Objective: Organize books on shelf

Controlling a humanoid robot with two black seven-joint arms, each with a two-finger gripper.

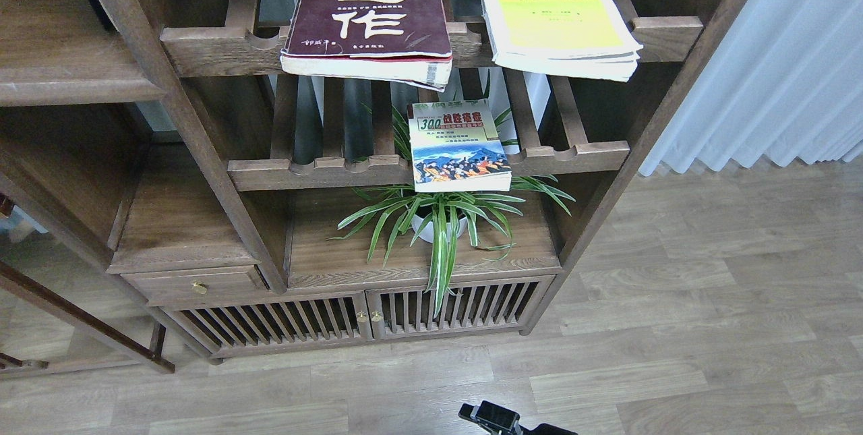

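Claw (491,416) state unclear, low over wood-plank floor (708,327) before dark shelving unit (202,152), white curtain (775,64) right.

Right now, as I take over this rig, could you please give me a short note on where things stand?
Claws: only one dark claw tip shows at the bottom edge; I cannot tell which arm it belongs to or whether it is open. It holds nothing.
Books: maroon book and yellow-green book lie flat on the upper slatted rack, both overhanging its front rail. The white "300" book lies flat on the lower slatted rack, above the plant.
Done: nothing; no book is on a solid shelf board.
Left: move all three books.
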